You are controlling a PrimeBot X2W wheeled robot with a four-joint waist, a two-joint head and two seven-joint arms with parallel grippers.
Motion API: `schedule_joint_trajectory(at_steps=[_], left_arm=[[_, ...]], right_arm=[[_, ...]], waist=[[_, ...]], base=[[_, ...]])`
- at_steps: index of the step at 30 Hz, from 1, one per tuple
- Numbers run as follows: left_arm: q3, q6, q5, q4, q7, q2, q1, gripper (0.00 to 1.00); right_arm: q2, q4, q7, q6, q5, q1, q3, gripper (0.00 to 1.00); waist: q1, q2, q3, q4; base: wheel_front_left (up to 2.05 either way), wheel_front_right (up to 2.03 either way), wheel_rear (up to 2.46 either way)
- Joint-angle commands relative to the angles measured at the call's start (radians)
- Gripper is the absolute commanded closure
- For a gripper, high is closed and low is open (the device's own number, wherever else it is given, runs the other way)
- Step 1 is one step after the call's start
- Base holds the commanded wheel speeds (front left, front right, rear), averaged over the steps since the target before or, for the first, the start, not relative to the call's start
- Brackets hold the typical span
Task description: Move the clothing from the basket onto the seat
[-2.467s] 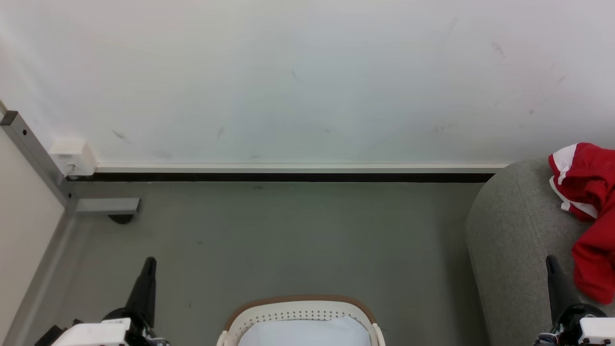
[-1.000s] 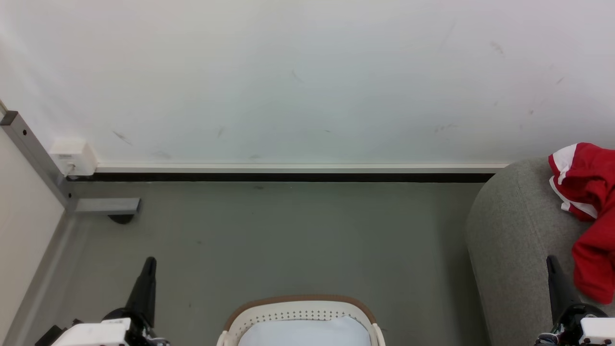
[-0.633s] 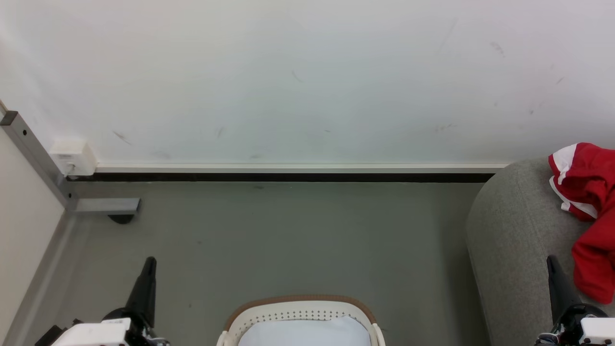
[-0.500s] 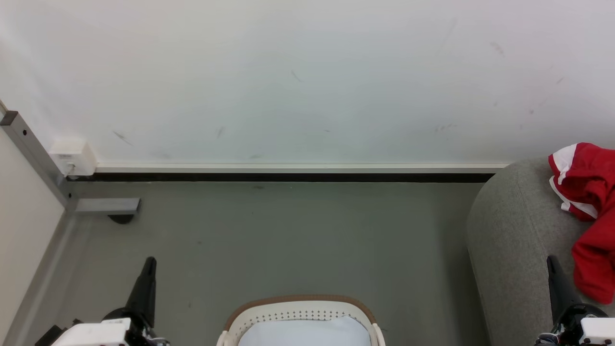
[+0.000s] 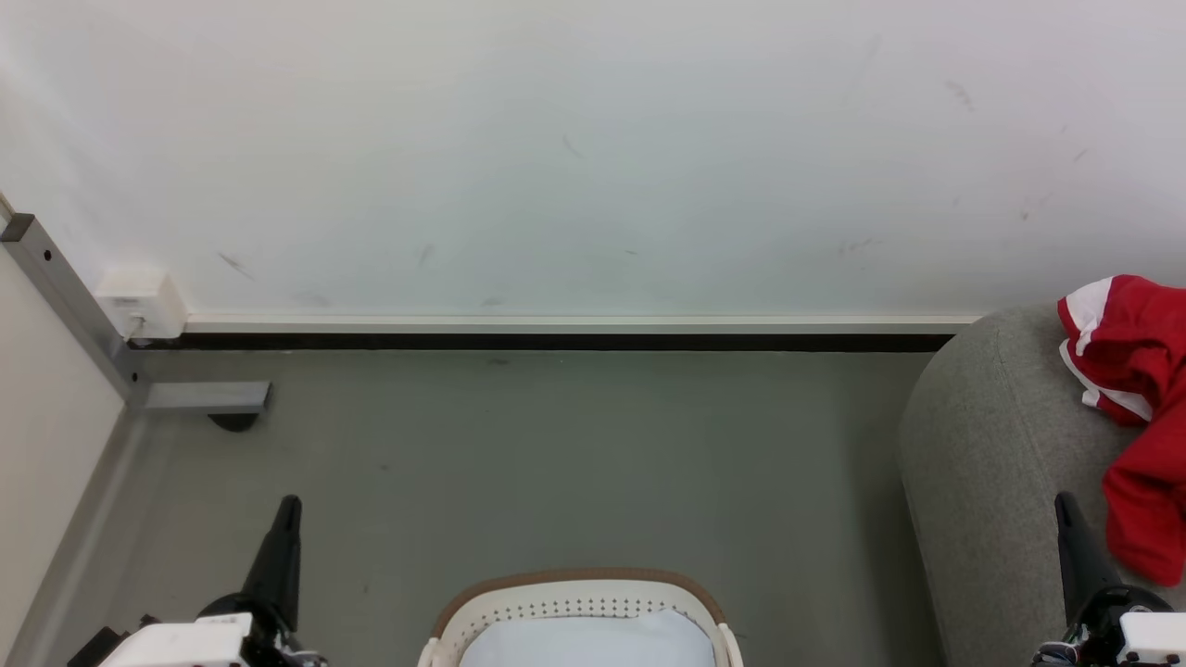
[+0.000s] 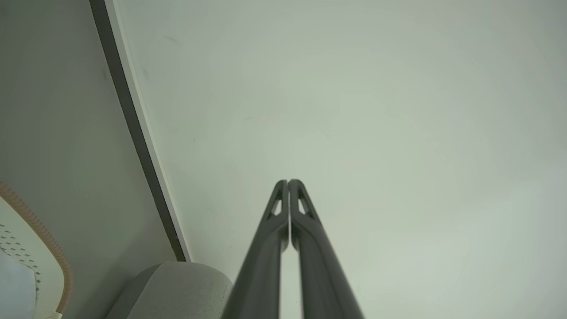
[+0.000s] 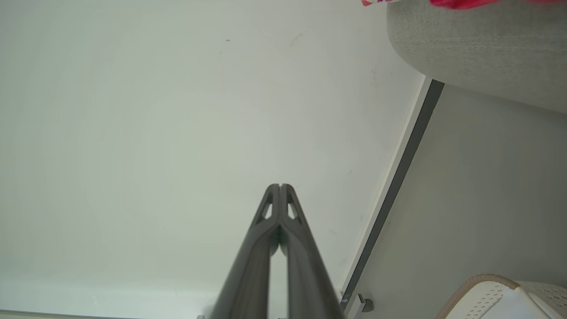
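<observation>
Both tools are clenched, fingers pressed together and empty: the left tool (image 6: 288, 182) hovers to the left of the basket (image 5: 579, 580), the right tool (image 7: 280, 186) to its right. Right of the basket, the red clothing (image 5: 1141, 417) lies draped on the grey seat (image 5: 991, 463), well apart from the basket. Inside the basket lies a pale cloth (image 5: 584, 644). The basket stands on the floor (image 5: 556, 445).
</observation>
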Motion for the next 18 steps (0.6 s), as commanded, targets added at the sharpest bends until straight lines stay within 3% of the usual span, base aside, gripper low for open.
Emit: schedule_joint_trajectory(at_steps=[1,18], left_arm=[[0.002,-0.003,-0.014,0.000,0.004,0.001,-0.009,1.00],[0.002,-0.003,-0.014,0.000,0.004,0.001,-0.009,1.00]], right_arm=[[0.001,-0.001,0.006,-0.002,-0.004,-0.012,-0.004,1.00],[0.002,-0.001,0.006,-0.002,-0.007,-0.013,-0.006,1.00]], waist=[[0.0000,0.0000,0.000,0.000],[0.0000,0.0000,0.000,0.000]], base=[[0.00,0.00,0.00],[0.00,0.00,0.00]])
